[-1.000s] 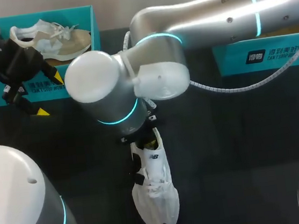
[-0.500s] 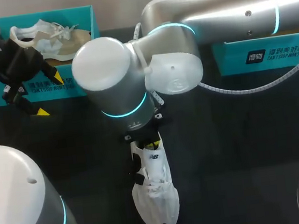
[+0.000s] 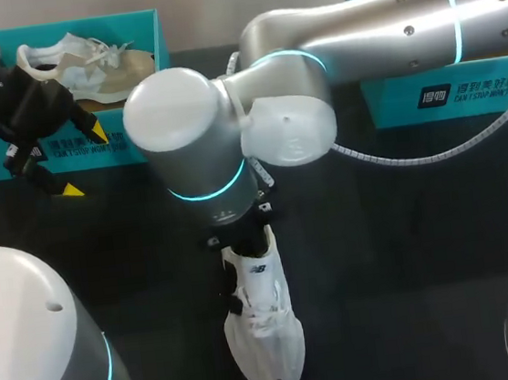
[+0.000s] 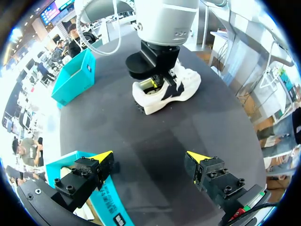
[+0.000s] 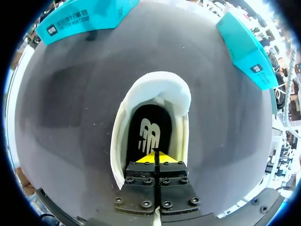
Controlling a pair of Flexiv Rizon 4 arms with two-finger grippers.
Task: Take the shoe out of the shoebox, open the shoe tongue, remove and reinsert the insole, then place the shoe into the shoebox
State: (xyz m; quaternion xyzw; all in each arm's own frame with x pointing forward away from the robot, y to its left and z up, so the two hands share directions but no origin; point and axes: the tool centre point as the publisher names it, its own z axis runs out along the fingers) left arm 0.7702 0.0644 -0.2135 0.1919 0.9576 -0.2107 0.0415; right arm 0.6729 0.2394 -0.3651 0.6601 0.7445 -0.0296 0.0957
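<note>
Okay, my right fingers [image 5: 151, 160] are closed tight at the heel end of the insole [image 5: 149, 132], shoe [image 5: 160, 94] running straight ahead.

Shoe [image 3: 268, 326] on table [image 3: 408, 255]; left shoebox [image 3: 79, 26], right shoebox [image 3: 445, 95] behind

**Open gripper faces shoe across dark table**

The left gripper [image 4: 150, 157] hangs over a dark table [image 4: 221, 127], its yellow-tipped fingers [image 4: 104, 156] spread wide with nothing between them. Well ahead of it, a white shoe [image 4: 181, 87] with black trim sits on its sole, and the right gripper [image 4: 153, 83] is set down into its heel opening from above. A teal box [image 4: 75, 77] stands farther ahead, off to one side. A second teal box [image 4: 106, 202] lies just beside one finger.
</note>
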